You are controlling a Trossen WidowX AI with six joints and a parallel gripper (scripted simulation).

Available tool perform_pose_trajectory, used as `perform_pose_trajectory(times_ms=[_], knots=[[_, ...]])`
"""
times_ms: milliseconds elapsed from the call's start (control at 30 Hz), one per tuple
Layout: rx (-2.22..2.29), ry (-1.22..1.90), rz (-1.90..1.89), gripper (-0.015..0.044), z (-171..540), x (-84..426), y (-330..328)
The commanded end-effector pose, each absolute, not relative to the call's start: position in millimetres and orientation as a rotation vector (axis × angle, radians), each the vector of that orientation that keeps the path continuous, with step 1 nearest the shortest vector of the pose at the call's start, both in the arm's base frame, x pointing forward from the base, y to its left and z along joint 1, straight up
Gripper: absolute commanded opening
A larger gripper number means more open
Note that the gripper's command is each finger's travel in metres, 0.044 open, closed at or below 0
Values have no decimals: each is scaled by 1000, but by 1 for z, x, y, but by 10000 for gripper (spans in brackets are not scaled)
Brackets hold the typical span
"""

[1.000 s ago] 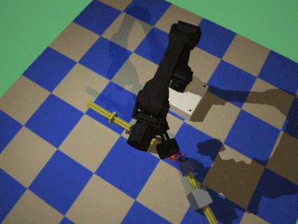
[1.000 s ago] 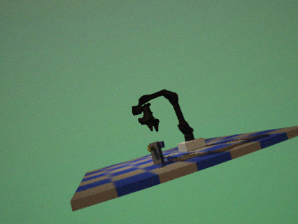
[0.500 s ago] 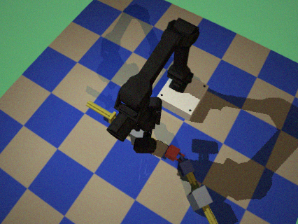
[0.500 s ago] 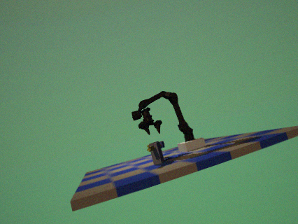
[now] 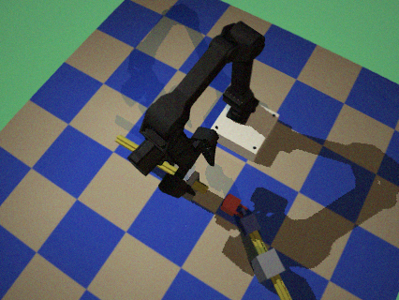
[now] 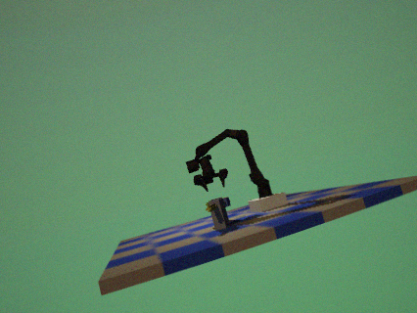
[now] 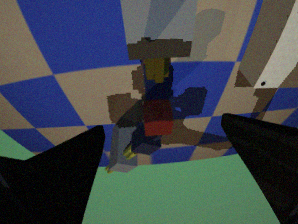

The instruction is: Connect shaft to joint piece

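The red joint piece (image 5: 231,205) (image 7: 158,125) sits by its blue hub (image 5: 249,222) on the first yellow shaft (image 5: 257,241), which runs through a grey block (image 5: 268,264) (image 7: 120,145). The red piece looks roughly in line with the second shaft (image 5: 125,142) (image 7: 154,70); the inside of its opening is too dark to tell. The second shaft passes through its own block (image 5: 192,177) (image 7: 160,49), and its end stands apart from the red piece. My gripper (image 5: 203,178) (image 6: 214,188) (image 7: 164,125) is open and empty, raised above the blocks and touching nothing.
The arm's white base (image 5: 236,133) (image 6: 268,201) stands behind the shafts. My arm hides part of the second shaft in the top view. In the exterior view the blocks and shafts overlap and are small. Dark arm shadows cross the checkered board (image 5: 112,187) (image 6: 193,256).
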State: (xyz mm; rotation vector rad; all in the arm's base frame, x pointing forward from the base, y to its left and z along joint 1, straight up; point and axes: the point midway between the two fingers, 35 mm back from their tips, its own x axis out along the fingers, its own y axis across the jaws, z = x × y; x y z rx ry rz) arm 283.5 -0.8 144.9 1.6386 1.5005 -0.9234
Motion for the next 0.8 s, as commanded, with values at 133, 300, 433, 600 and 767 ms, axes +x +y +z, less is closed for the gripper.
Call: perform_pose_trajectory(times_ms=[133,300,433,600,767], knots=[[1655,1504,-929,440,143,283,-1],[1531,1490,-832,440,142,287,-19],[1409,1479,-749,440,142,290,-36],[1251,1469,-652,440,141,293,-59],[1087,1463,-565,440,141,294,-82]])
